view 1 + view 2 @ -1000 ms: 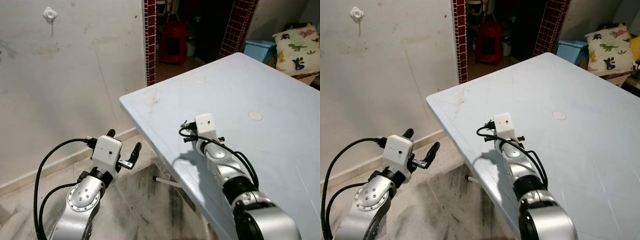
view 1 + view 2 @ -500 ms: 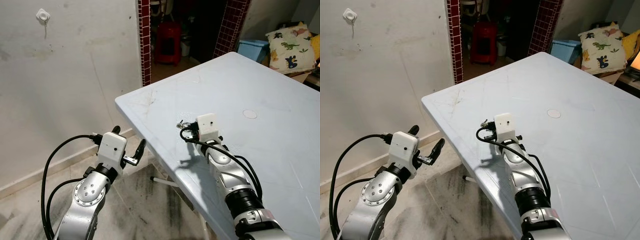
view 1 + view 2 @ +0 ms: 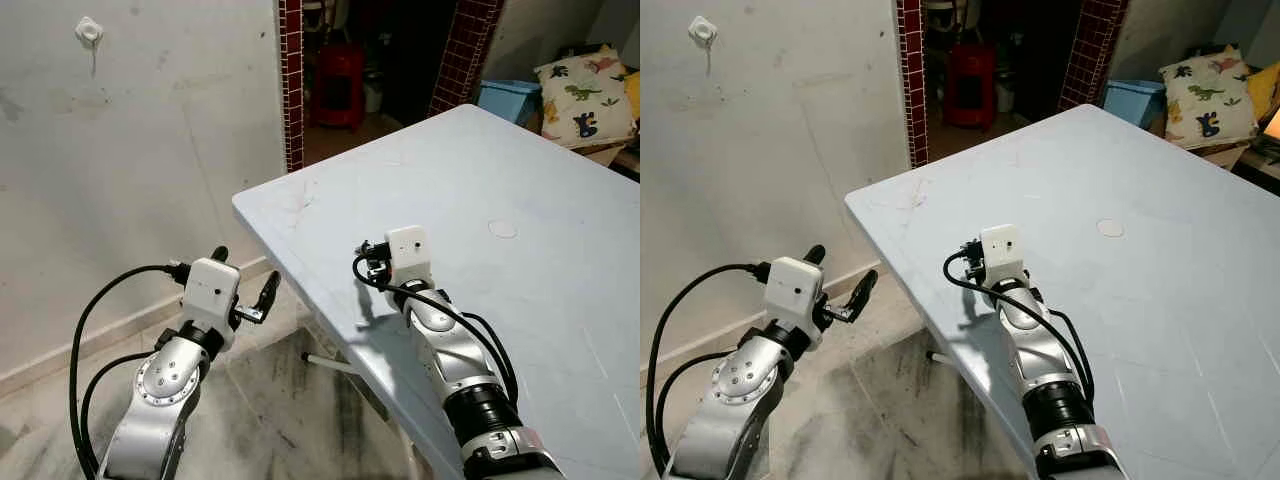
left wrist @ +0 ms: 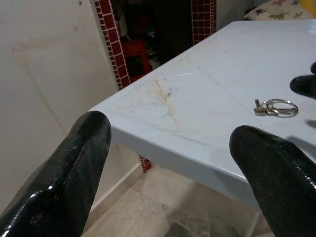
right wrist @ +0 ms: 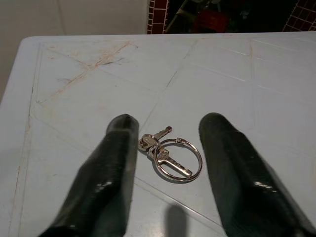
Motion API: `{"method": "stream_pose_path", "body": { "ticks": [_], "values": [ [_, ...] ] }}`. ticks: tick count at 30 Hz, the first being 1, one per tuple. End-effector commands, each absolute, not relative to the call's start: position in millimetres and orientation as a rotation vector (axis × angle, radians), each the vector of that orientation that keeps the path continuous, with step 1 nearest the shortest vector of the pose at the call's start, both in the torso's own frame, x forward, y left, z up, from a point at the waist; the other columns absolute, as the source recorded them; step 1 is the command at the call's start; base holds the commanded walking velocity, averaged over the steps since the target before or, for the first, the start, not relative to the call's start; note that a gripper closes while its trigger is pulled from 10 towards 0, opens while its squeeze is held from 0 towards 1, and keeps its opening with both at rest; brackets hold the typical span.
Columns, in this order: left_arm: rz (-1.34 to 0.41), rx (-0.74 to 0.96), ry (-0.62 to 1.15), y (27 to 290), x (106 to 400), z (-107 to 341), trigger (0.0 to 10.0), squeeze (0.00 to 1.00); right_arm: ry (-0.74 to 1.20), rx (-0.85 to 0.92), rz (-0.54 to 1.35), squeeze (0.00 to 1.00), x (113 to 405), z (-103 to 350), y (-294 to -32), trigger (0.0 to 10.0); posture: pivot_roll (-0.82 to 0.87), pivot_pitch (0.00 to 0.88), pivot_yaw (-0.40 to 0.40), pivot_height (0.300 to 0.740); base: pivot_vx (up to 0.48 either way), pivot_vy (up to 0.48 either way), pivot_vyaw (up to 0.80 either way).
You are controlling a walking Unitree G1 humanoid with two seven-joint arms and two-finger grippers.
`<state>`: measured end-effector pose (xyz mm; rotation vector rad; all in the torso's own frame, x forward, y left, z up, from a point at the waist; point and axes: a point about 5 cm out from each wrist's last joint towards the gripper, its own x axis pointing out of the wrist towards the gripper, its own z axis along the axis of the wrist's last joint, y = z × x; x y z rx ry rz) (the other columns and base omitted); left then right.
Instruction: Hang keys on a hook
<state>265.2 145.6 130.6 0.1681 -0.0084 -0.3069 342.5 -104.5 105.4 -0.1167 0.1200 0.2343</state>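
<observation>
Keys [image 5: 168, 153]: lying flat on the table [image 3: 560, 190] near its corner — below and ahead of the spread fingers of the right gripper [image 5: 170, 148]
Handling: judged light, hard, slippery metal; best pinched at the ring
Left gripper [image 4: 168, 153]: fingers apart, off the table edge
Hook [image 3: 90, 31]: on the wall, well apart from the table
Containers: none holding anything

pale blue table [image 3: 520, 170]; silver keys [image 5: 170, 153] on a silver ring; glossy black fingers [image 5: 113, 173]; red stool [image 3: 342, 85]; dark red tiled doorposts [image 3: 291, 80]; dinosaur-patterned cushion [image 3: 585, 85]; white hook [image 3: 89, 31].
</observation>
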Motion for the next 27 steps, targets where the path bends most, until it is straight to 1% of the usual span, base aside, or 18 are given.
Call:
{"method": "stream_pose_path", "body": {
  "ticks": [1, 6, 10, 11, 12, 14, 16, 18, 22, 25, 27],
  "values": [
    [-0.298, 0.175, -0.017, 150.0, 267.4, 133.6, 10.0, 0.00, 0.095, -0.100, 0.237, 1.00, 342.1, 111.7, -103.2, 10.0, 0.10, 0.000, 0.011, 0.740, 0.000, 0.000, 0.00],
    [-0.226, 0.137, -0.073, 158.1, 266.0, 150.2, 10.0, 0.00, 0.028, -0.066, 0.230, 1.00, 338.7, 126.7, -105.8, 10.0, 0.09, 0.000, 0.006, 0.740, 0.000, 0.000, 0.00],
    [-0.185, 0.143, -0.110, 164.0, 260.7, 158.2, 10.0, 0.00, -0.027, -0.034, 0.231, 1.00, 331.2, 138.0, -110.9, 10.0, 0.09, 0.000, 0.002, 0.740, 0.000, 0.000, 0.00],
    [-0.187, 0.143, -0.126, 167.3, 254.6, 163.3, 10.0, 0.00, -0.062, -0.015, 0.226, 1.00, 324.8, 145.5, -114.9, 10.0, 0.09, 0.000, 0.002, 0.740, 0.000, 0.000, 0.00],
    [-0.187, 0.143, -0.126, 167.3, 254.6, 163.3, 10.0, 0.00, -0.062, -0.015, 0.226, 1.00, 324.8, 145.5, -114.9, 10.0, 0.09, 0.000, 0.002, 0.740, 0.000, 0.000, 0.00],
    [-0.190, 0.152, -0.129, 171.5, 248.2, 165.1, 10.0, 0.00, -0.088, -0.002, 0.225, 1.00, 314.7, 153.1, -119.7, 10.0, 0.07, 0.000, -0.005, 0.740, 0.000, 0.000, 0.00],
    [-0.191, 0.151, -0.126, 173.1, 245.9, 164.6, 10.0, 0.00, -0.096, -0.003, 0.225, 1.00, 309.5, 155.7, -122.3, 10.0, 0.07, 0.000, -0.009, 0.740, 0.000, 0.000, 0.00],
    [-0.182, 0.151, -0.123, 176.5, 242.6, 164.7, 10.0, 0.00, -0.095, -0.010, 0.206, 1.00, 296.3, 158.5, -130.7, 10.0, 0.06, 0.000, -0.014, 0.740, 0.000, 0.000, 0.00],
    [-0.168, 0.140, -0.109, 176.8, 237.7, 163.5, 10.0, 0.00, -0.082, -0.005, 0.200, 1.00, 281.9, 160.3, -136.3, 10.0, 0.06, 0.000, -0.011, 0.740, 0.000, 0.000, 0.00],
    [-0.142, 0.106, -0.060, 177.7, 227.9, 154.0, 10.0, 0.00, -0.048, -0.002, 0.194, 1.00, 269.7, 160.1, -139.5, 10.0, 0.05, 0.000, -0.008, 0.740, 0.000, 0.000, 0.00],
    [-0.157, 0.105, -0.038, 174.2, 220.2, 147.5, 10.0, 0.00, -0.035, -0.005, 0.201, 1.00, 263.4, 159.6, -139.6, 10.0, 0.04, 0.000, -0.005, 0.740, 0.000, 0.000, 0.00]
  ]
}}
